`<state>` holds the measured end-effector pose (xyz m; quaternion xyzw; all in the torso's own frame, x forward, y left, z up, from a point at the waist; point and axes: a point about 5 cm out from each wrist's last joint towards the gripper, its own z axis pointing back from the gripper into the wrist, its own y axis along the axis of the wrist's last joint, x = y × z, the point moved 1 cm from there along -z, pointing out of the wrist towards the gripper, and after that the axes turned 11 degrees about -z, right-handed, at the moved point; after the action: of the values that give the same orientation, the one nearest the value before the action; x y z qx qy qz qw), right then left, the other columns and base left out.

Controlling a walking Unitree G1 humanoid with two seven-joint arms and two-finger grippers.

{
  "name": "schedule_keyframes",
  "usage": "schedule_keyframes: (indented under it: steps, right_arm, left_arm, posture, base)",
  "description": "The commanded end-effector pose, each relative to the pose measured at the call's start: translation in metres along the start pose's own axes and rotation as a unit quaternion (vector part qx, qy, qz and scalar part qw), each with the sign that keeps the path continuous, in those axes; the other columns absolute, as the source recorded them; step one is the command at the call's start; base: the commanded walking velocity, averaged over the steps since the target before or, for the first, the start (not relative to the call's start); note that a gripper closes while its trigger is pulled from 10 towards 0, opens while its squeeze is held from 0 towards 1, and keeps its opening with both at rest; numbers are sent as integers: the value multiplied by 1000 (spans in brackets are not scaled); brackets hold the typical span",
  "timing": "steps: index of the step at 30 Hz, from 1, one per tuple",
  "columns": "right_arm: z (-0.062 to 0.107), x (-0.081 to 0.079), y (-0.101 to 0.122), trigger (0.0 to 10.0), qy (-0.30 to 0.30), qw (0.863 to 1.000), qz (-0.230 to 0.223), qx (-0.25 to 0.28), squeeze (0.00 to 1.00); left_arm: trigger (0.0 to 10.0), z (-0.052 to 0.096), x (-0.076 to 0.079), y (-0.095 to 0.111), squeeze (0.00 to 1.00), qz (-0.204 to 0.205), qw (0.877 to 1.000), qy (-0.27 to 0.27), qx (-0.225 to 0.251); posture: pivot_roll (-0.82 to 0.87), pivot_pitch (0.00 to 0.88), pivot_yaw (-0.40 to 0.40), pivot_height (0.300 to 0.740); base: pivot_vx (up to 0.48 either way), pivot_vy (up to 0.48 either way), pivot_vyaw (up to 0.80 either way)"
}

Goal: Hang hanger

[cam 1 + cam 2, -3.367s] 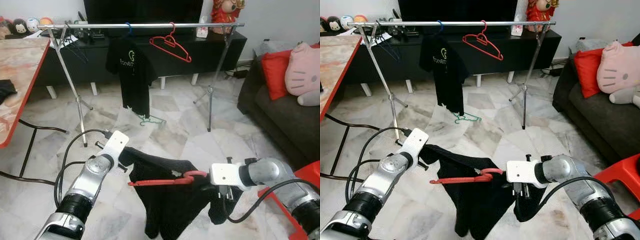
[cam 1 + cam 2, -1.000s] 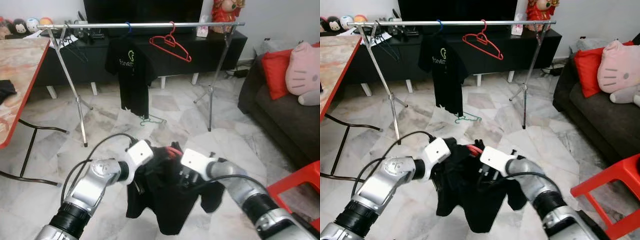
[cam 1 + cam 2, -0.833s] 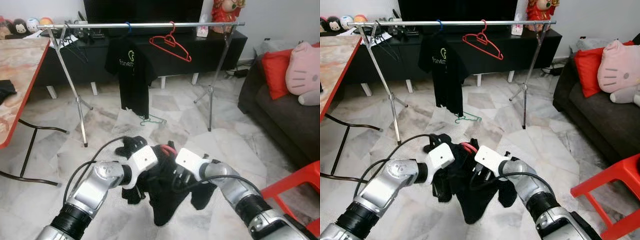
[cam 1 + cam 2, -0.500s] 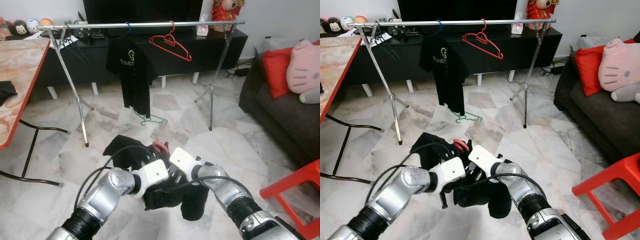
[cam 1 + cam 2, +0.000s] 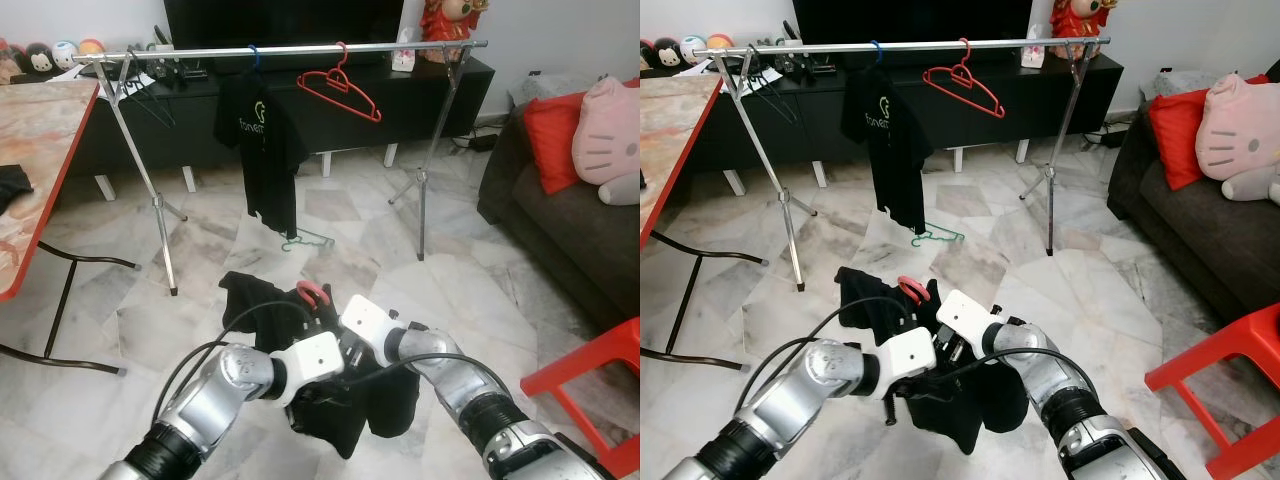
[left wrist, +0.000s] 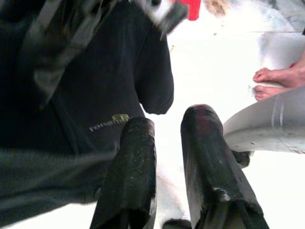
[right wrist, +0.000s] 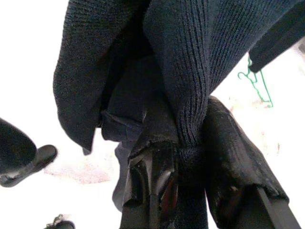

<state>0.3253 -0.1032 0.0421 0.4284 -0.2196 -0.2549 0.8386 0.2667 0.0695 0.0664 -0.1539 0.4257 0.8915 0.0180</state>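
Both arms are drawing together low before the rail (image 5: 300, 49): the right gripper (image 7: 190, 143) is clamping the black shirt (image 5: 385, 395), the left gripper (image 6: 167, 157) parted, hanger (image 5: 313, 293) bundled, unhung.

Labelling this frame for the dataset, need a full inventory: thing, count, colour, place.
Metal clothes rail: 1, silver, on tripod legs before the TV cabinet.
Black T-shirt with pale logo: 1, hanging on the rail.
Red plastic hanger: 1, bare, on the rail.
Green wire hanger: 1, on the floor under the rail.
Black garment on a red hanger: 1, bunched between the grippers.
Table: 1, marbled top, red edge, robot's left.
Sofa: 1, dark, robot's right.
Pink plush: 1, on the sofa.
Red cushion: 1, on the sofa.
Bare feet: a person's, on the floor.
Left gripper: fingers apart, beside the garment.
Right gripper: clamped on the garment.
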Motion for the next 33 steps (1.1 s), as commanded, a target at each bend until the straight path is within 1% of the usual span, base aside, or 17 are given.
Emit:
schedule_keyframes:
  steps: [1, 2, 3, 4, 6, 8, 9, 10, 11, 13, 17, 19, 23, 24, 25, 28, 33]
  right_arm:
    - [4, 6, 8, 0, 10, 999, 20, 23, 0]
    - [6, 7, 6, 0, 14, 999, 25, 21, 0]
    - [6, 7, 6, 0, 14, 999, 25, 21, 0]
    - [10, 11, 3, 0, 19, 999, 32, 18, 0]
    - [13, 14, 0, 0, 20, 999, 38, 14, 0]
    - [17, 16, -5, 0, 26, 999, 47, 10, 0]
    - [18, 16, -6, 0, 30, 998, 50, 8, 0]
    - [21, 11, -11, 0, 62, 996, 68, 8, 0]
    - [24, 8, -14, 0, 93, 993, 69, 7, 0]
    - [27, 7, -15, 0, 110, 992, 68, 7, 0]
    - [31, 6, -19, 0, 144, 986, 85, -5, 0]
    - [33, 4, -19, 0, 159, 983, 90, -2, 0]
    - [35, 0, -19, 0, 191, 976, 101, 0, 0]
    - [35, 0, -19, 0, 194, 975, 105, -1, 0]
    - [35, 0, -19, 0, 194, 975, 105, 0, 0]
    - [35, -3, -19, 0, 205, 973, 108, 1, 0]
    - [36, -6, -15, 0, 223, 968, 109, 17, 0]
  left_arm:
    - [10000, 12, -6, 4, 1000, 6, 1000, 14, 19]
    - [10000, 17, -8, 3, 1000, 11, 1000, 21, 20]
    - [10000, 17, -8, 3, 1000, 11, 1000, 21, 20]
    - [10000, 28, -9, 0, 1000, 22, 999, 28, 29]
    - [10000, 38, -10, 0, 1000, 34, 998, 31, 41]
    - [10000, 54, -13, 0, 1000, 53, 996, 38, 66]
    - [10000, 57, -13, 0, 1000, 57, 995, 40, 72]
    - [10000, 70, -15, -2, 1000, 65, 993, 45, 85]
    - [10000, 80, -18, -4, 1000, 68, 992, 55, 88]
    - [10000, 88, -23, -5, 1000, 69, 991, 72, 89]
    - [10000, 98, -25, -5, 1000, 69, 991, 75, 90]
    - [10000, 95, -21, -7, 1000, 69, 992, 62, 85]
    - [10000, 82, -14, -11, 1000, 58, 996, 37, 64]
    - [10000, 79, -13, -12, 294, 56, 996, 28, 56]
    - [10000, 77, -11, -12, 0, 55, 997, 20, 52]
    - [10000, 73, -9, -15, 0, 43, 998, 7, 36]
    - [10000, 65, -8, -19, 0, 50, 998, 2, 36]
  posture:
    - [-42, 0, -54, 740]
    - [-40, 0, -56, 740]
    - [-40, 0, -56, 740]
    - [-36, 0, -59, 740]
    - [-36, 0, -60, 740]
    - [-29, 0, -63, 740]
    - [-29, 0, -63, 740]
    - [-24, 0, -66, 740]
    - [-20, 0, -67, 740]
    - [-18, 0, -69, 740]
    - [-13, 0, -73, 740]
    - [-13, 0, -73, 740]
    - [-17, 0, -78, 740]
    - [-17, 0, -79, 740]
    - [-16, 0, -82, 740]
    - [-17, 0, -82, 740]
    - [-21, 0, -82, 740]
  base:
    - [0, 0, 0]
    - [0, 0, 0]
    - [0, 0, 0]
    - [0, 0, 0]
    - [0, 0, 0]
    - [0, 0, 0]
    - [0, 0, 0]
    - [0, 0, 0]
    - [0, 0, 0]
    - [0, 0, 0]
    - [0, 0, 0]
    - [0, 0, 0]
    - [0, 0, 0]
    - [0, 0, 0]
    - [0, 0, 0]
    - [0, 0, 0]
    - [0, 0, 0]
